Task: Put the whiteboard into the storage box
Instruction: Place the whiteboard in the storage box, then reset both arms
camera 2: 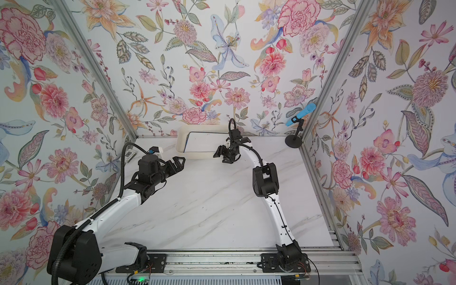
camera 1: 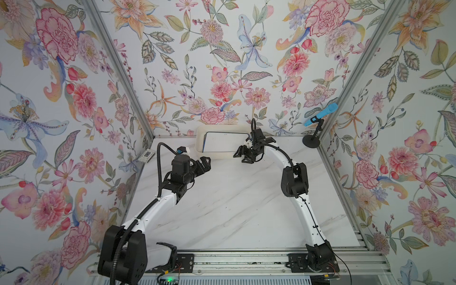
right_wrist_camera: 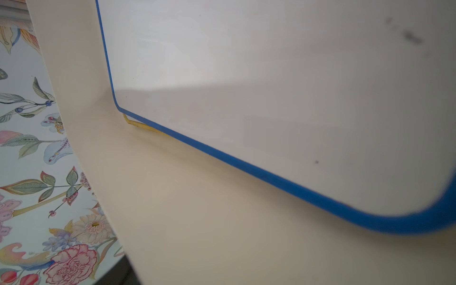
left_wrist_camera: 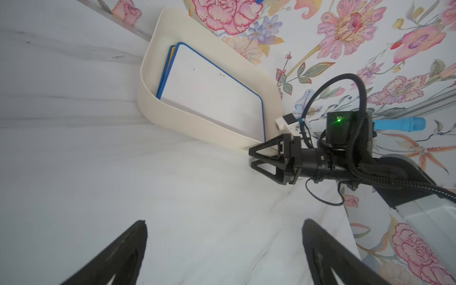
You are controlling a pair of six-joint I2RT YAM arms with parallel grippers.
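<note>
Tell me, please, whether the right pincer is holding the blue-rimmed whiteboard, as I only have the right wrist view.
Observer: No. The right pincer is open and empty, by a corner of the storage box.
Operator: Does the whiteboard lie fully inside?
Observer: Yes. In the left wrist view the whole whiteboard lies within the walls.
Operator: And the left pincer?
Observer: The left pincer is wide open and empty over the table, apart from the box.
</note>
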